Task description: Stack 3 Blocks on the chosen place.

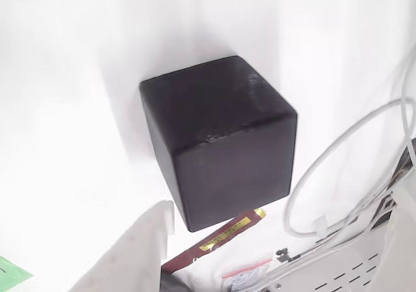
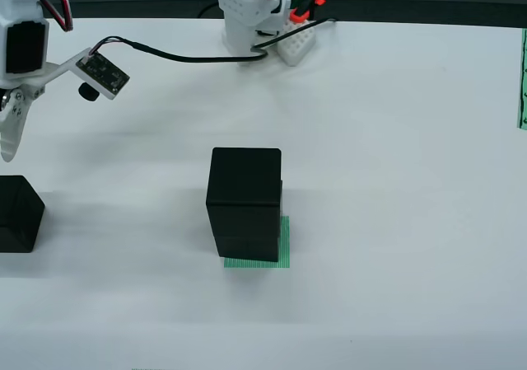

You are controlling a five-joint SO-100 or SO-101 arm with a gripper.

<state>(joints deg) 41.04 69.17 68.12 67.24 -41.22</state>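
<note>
Two black blocks stand stacked, the top block [image 2: 244, 176] on the lower one [image 2: 244, 234], on the chosen place [image 2: 284, 246], a green striped patch whose right and front edges show. A third block [image 2: 18, 213] sits on the white table at the left edge of the view from the front. My gripper [image 2: 11, 135] hangs just above and behind it, open, holding nothing. In the view that rides on the gripper this block [image 1: 218, 139] sits in the middle, with one white finger [image 1: 140, 246] in front of it, apart from it.
The arm's white base [image 2: 251, 16] and a black cable [image 2: 189, 55] are at the back of the table. A narrow green striped strip [image 2: 522, 81] lies at the right edge. White cables [image 1: 344, 168] and a red-and-yellow label [image 1: 224, 235] lie near the single block.
</note>
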